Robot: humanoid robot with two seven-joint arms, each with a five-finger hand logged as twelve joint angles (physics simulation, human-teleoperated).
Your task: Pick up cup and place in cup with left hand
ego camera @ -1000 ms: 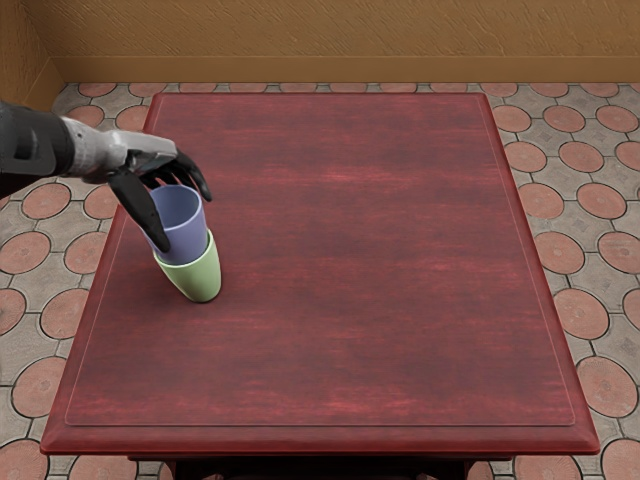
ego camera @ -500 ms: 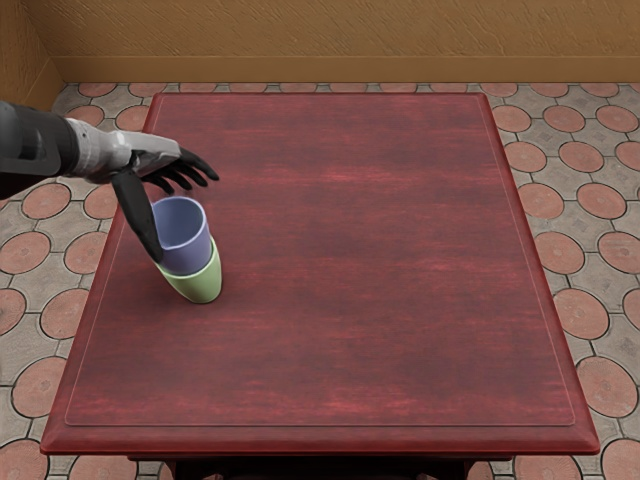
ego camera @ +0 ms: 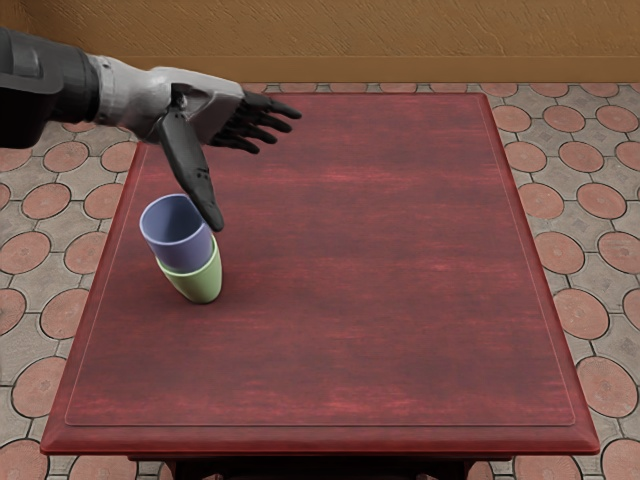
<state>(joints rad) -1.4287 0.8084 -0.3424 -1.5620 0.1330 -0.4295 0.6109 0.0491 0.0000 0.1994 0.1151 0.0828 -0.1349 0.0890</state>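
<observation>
Partly nested, the blue cup is held upright by the green cup on the desk.
The left robot hand is spread above them, its thumb pointed down by the blue rim; whether contact is made cannot be told.

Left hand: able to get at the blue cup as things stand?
Probably yes. The left hand is open, empty and close to the blue cup, with nothing visible blocking its rim. Only the cup's lower part is covered, inside the green cup.
</observation>
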